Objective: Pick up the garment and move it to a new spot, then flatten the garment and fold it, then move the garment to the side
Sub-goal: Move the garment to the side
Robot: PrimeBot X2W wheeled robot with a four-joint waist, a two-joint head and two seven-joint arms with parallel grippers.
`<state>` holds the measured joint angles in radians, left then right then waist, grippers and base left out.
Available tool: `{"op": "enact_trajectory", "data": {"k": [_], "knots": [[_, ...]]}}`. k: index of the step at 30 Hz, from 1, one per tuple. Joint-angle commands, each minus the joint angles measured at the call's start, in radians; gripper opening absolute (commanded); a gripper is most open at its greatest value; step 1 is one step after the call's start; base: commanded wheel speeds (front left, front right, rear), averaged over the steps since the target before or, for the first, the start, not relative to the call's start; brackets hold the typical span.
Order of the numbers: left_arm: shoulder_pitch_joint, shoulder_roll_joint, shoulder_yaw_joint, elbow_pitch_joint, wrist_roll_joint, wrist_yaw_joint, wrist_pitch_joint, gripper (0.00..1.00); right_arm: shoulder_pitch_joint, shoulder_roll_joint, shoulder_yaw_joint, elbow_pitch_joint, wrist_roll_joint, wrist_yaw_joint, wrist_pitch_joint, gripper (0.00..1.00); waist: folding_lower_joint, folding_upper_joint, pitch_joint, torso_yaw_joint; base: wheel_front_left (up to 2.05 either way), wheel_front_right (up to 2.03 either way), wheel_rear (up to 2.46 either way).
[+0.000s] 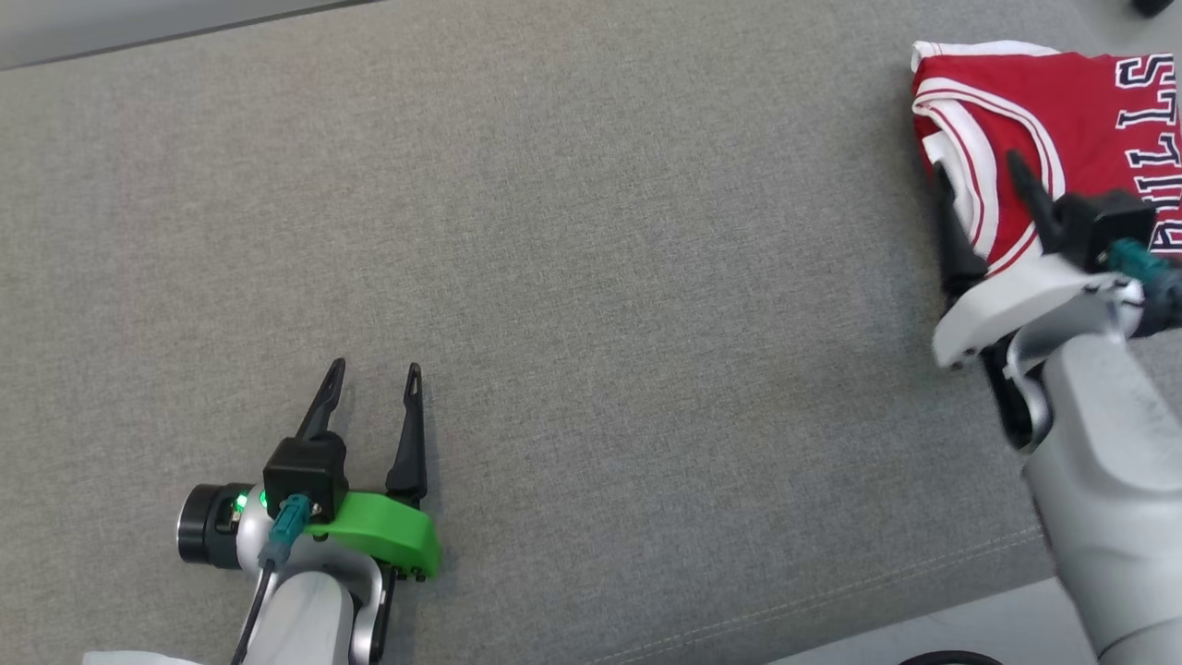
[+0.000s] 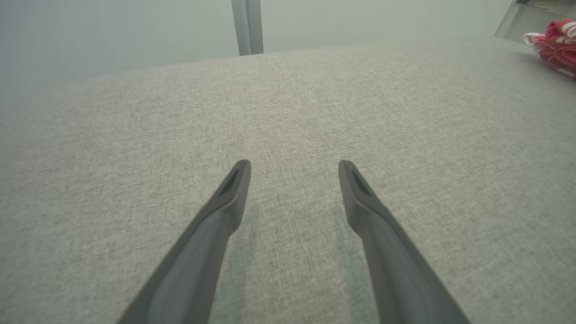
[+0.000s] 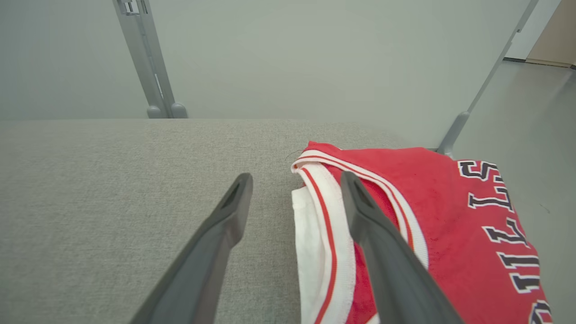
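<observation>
Red folded jersey [image 1: 1062,111] on grey fabric surface [image 1: 646,277], right claw [image 1: 977,164] released astride its edge, left claw [image 1: 376,367] released

The folded jersey [image 1: 1062,120] lies on the upholstered surface [image 1: 600,277] at the upper right of the head view, reaching the frame's right edge. The right gripper [image 1: 977,164] is at the jersey's lower left, with one finger over the jersey's edge and the other over bare surface to its left. The left gripper [image 1: 374,369] is at the lower left, well apart from the jersey. In the right wrist view a post [image 3: 148,58] stands behind the surface's far edge at the upper left, and a slanted strut [image 3: 486,76] stands behind the jersey at the upper right.
</observation>
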<state>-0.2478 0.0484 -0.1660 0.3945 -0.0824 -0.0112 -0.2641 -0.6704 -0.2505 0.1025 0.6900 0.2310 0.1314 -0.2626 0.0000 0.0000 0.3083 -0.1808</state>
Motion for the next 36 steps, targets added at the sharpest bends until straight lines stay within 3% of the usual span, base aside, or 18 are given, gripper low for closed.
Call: {"op": "enact_trajectory", "data": {"k": [1, 7, 11, 18, 36], "knots": [[0.021, 0.005, 0.004, 0.002, -0.014, 0.007, 0.001, 1.0, 0.053, 0.028, 0.013, -0.02, -0.003, -0.002, -0.002, 1.0, 0.0, 0.0, -0.053, 0.016, 0.0, 0.0, 0.0], [0.068, 0.005, 0.013, 0.017, -0.036, 0.017, 0.001, 1.0, 0.197, 0.103, 0.074, -0.073, 0.006, -0.002, -0.002, 1.0, 0.0, 0.0, -0.127, 0.044, 0.0, 0.0, 0.0], [0.109, 0.005, 0.019, 0.032, -0.051, 0.024, 0.001, 1.0, 0.272, 0.135, 0.057, -0.1, 0.029, -0.002, -0.002, 1.0, 0.0, 0.0, -0.181, 0.07, 0.0, 0.0, 0.0], [0.171, 0.005, 0.05, 0.049, -0.07, 0.036, 0.001, 1.0, 0.374, 0.165, 0.046, -0.145, 0.031, -0.002, -0.003, 1.0, 0.0, 0.0, -0.263, 0.11, 0.0, 0.0, 0.0], [0.215, 0.005, 0.133, 0.04, -0.092, 0.037, 0.001, 1.0, 0.445, 0.186, 0.025, -0.186, -0.082, -0.002, -0.003, 1.0, 0.0, 0.0, -0.32, 0.151, 0.0, 0.0, 0.0]]}}
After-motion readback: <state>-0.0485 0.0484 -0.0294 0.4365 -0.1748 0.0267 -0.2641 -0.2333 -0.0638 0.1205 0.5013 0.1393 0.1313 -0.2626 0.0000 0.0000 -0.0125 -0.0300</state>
